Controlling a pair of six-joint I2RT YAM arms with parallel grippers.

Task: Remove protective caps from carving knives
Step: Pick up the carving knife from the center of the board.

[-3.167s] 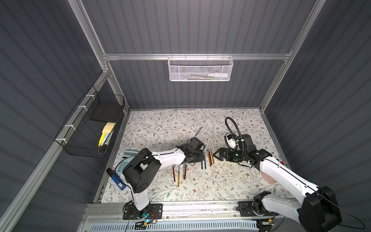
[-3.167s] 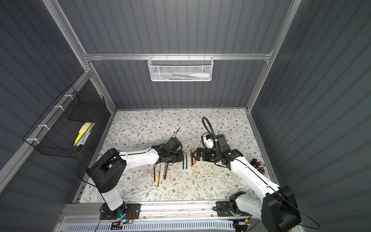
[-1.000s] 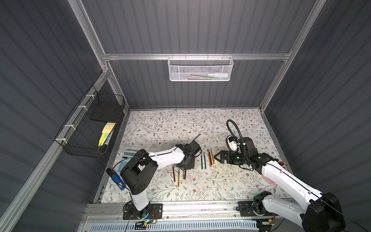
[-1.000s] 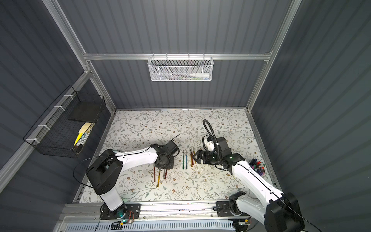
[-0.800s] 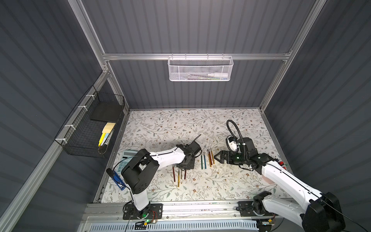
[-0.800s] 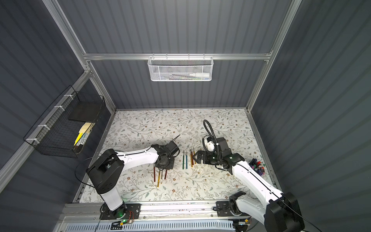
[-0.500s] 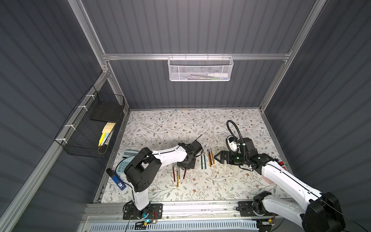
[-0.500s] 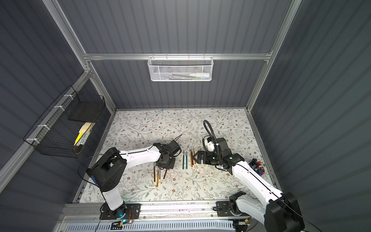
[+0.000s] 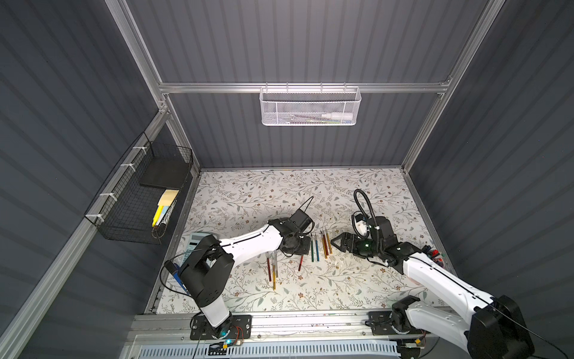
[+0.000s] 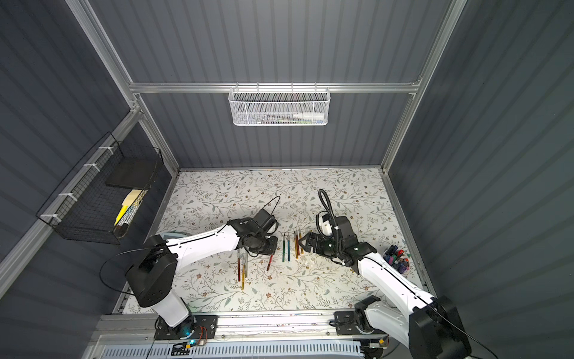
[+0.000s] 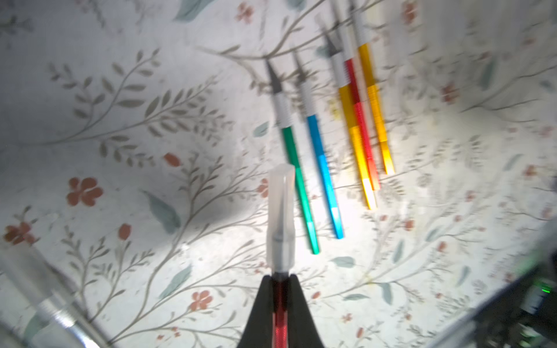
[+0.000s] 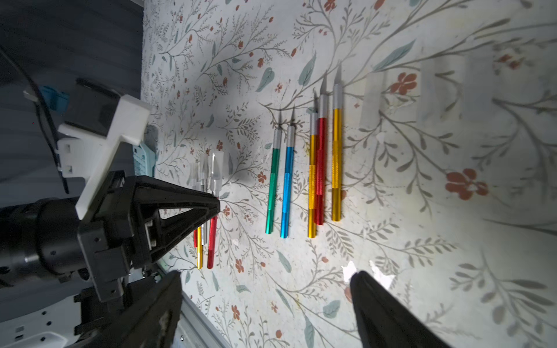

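Observation:
My left gripper (image 11: 280,275) is shut on a red carving knife (image 11: 279,316) just behind its clear protective cap (image 11: 281,217), which still covers the blade. In both top views this knife (image 9: 300,262) (image 10: 269,262) slants down from the left gripper (image 9: 298,248). Five uncapped knives lie in a row: green (image 12: 272,180), blue (image 12: 286,186), gold (image 12: 312,186), red (image 12: 320,168), gold (image 12: 336,162). Capped knives (image 9: 272,269) lie to the left. My right gripper (image 12: 268,283) stands open just right of the row, holding nothing. Loose clear caps (image 12: 372,102) lie beyond the row.
A black wire basket (image 9: 136,199) with yellow pens hangs on the left wall, and a white mesh basket (image 9: 310,105) on the back rail. A cup of markers (image 10: 397,259) stands at the table's right edge. A calculator (image 9: 195,241) lies under the left arm.
My left gripper has shut on the red knife and drawn it a little to the right, away from the capped group. The right arm has barely moved, and its jaws have narrowed slightly.

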